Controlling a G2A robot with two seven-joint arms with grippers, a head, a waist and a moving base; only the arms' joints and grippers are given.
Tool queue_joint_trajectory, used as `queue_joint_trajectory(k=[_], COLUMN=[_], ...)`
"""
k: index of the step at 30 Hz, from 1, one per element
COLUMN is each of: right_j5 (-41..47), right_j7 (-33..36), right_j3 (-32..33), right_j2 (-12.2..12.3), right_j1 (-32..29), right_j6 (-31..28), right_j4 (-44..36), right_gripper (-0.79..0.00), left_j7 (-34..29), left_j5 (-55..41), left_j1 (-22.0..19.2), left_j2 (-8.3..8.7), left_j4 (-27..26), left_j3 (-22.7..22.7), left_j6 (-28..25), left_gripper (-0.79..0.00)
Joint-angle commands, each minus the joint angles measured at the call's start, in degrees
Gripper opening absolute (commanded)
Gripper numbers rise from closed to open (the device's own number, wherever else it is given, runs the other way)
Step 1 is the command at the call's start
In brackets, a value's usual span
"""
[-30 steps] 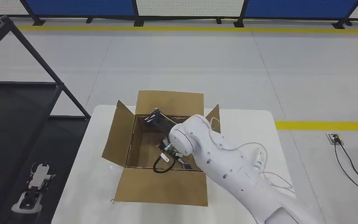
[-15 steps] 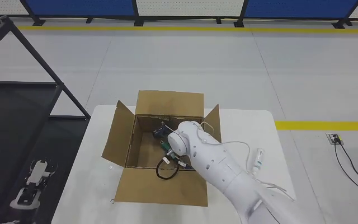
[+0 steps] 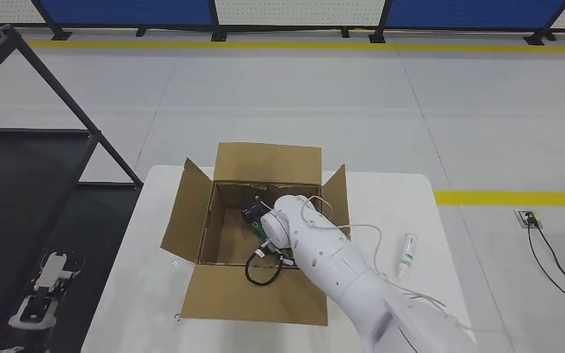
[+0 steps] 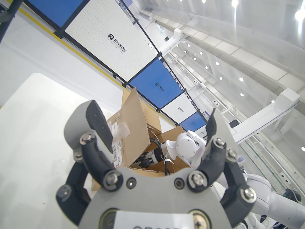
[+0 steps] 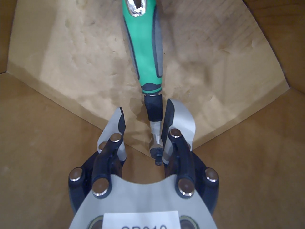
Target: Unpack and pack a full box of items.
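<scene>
An open cardboard box (image 3: 267, 161) stands on the white table (image 3: 388, 199). My right arm goes down into it from the near right. On the box floor (image 5: 78, 48) lies a green-handled ratchet tool (image 5: 143, 48). My right gripper (image 5: 145, 107) is open, its fingers on either side of the tool's black neck, one pad close against it and a gap at the other. My left gripper (image 4: 152, 108) is open and holds nothing. It is low beside the table's left side (image 3: 40, 298) and faces the box flap (image 4: 133, 125).
A white tube (image 3: 405, 253) lies on the table to the right of the box. A black cable loop (image 3: 259, 271) hangs from the arm inside the box. A dark metal rack (image 3: 53, 150) stands left of the table. The box's four flaps stand open.
My right arm has pushed further into the box, its gripper going almost straight down toward the floor. The left gripper has drifted slightly left beside the table.
</scene>
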Motion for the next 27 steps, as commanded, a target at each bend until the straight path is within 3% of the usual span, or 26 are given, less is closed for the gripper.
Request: queue_joint_trajectory(k=[1, 8, 22, 26, 27], right_j5=[-0.4, -1.4, -1.7, -1.5, -1.4], right_j7=[-0.5, -2.9, -6.5, -6.3, -6.3], right_j3=[-0.2, -0.5, 0.1, 0.5, 0.6], right_j2=[-0.5, -2.3, -4.2, -4.4, -4.4], right_j1=[0.2, 0.5, 0.1, -0.1, -0.1], right_j6=[0.2, 1.5, 3.9, 3.6, 3.5], right_j4=[1.0, 4.1, 8.4, 9.1, 9.2], right_gripper=[-0.409, -0.394, -0.443, -0.493, -0.542], left_j7=[0.1, -0.2, -1.1, -1.2, -1.2], left_j5=[-0.1, -0.1, 0.0, 0.1, 0.1], left_j1=[0.0, 0.2, 0.3, 0.3, 0.3], left_j2=[-0.01, -0.01, 0.03, 0.05, 0.05], left_j4=[0.1, 0.3, 0.2, 0.2, 0.2], left_j3=[-0.2, -0.4, -0.9, -1.0, -1.0], left_j6=[-0.1, -0.1, -0.2, -0.2, -0.2], left_gripper=[0.0, 0.0, 0.0, 0.0, 0.0])
